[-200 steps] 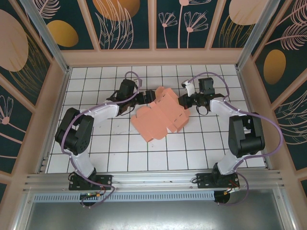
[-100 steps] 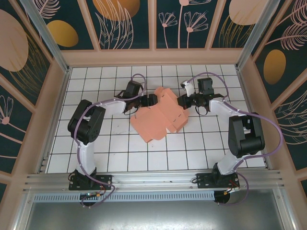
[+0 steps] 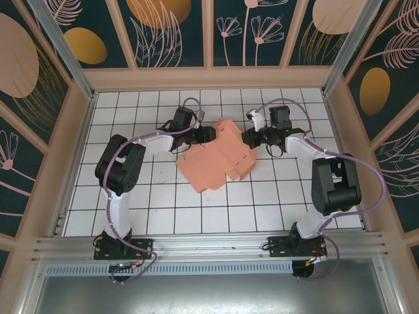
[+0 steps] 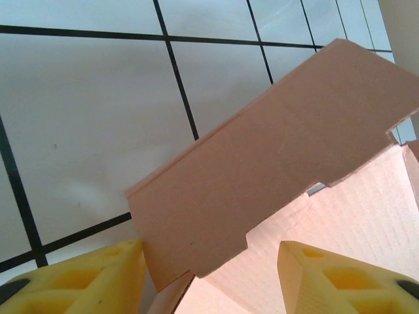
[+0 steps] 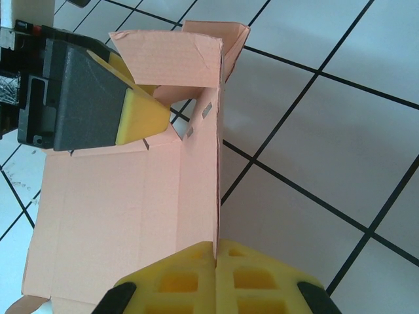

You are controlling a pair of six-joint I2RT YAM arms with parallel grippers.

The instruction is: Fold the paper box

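Salmon-pink die-cut card paper box point(image 3: 219, 156) at the centre of the white tiled table point(image 3: 131, 216): right gripper point(image 5: 216, 252) clamps its raised side wall point(image 5: 200, 163); left gripper point(image 4: 209, 268), jaws half open astride the end flap point(image 4: 275, 150), should pinch squarely near the crease.

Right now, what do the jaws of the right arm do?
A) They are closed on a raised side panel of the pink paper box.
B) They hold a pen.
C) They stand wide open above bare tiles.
A: in the right wrist view the yellow pads of the right arm's jaws meet, with a raised panel of the paper box pinched between them.
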